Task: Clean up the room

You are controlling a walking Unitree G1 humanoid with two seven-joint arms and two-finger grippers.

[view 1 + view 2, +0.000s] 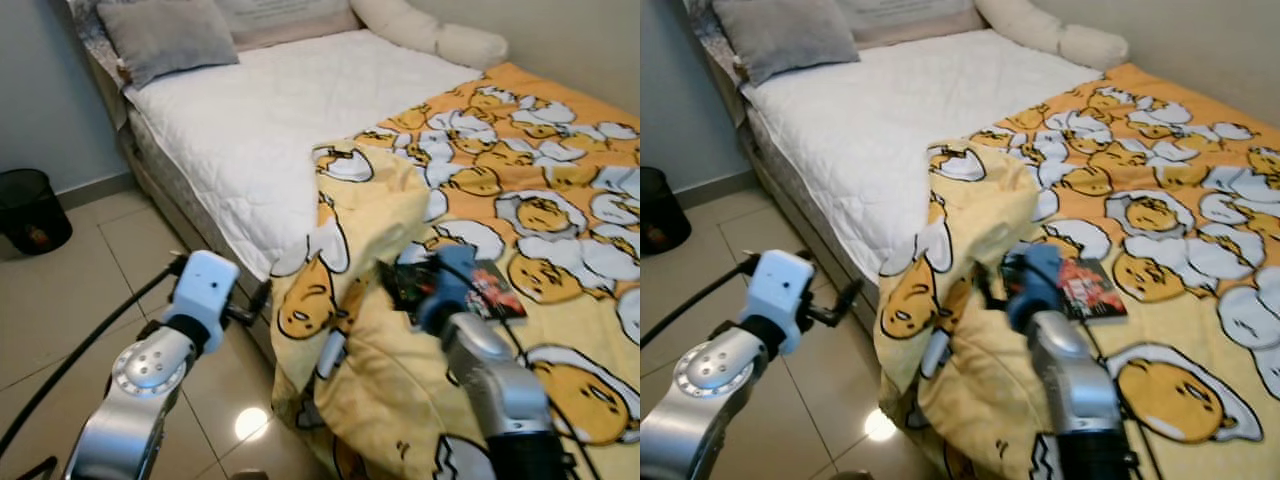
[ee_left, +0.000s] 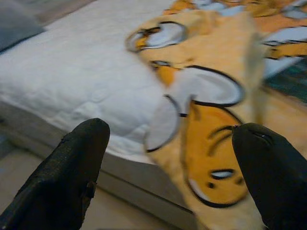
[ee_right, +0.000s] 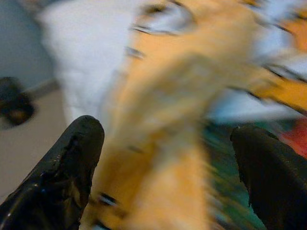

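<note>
Both arms extended; right tool (image 3: 168, 167) (spread) over blanket (image 1: 400, 400).

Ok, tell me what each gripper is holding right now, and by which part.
Nothing is held. The left gripper is open beside the bed, facing the yellow blanket. The right gripper is open over the blanket's bunched fold, near the book.
</note>
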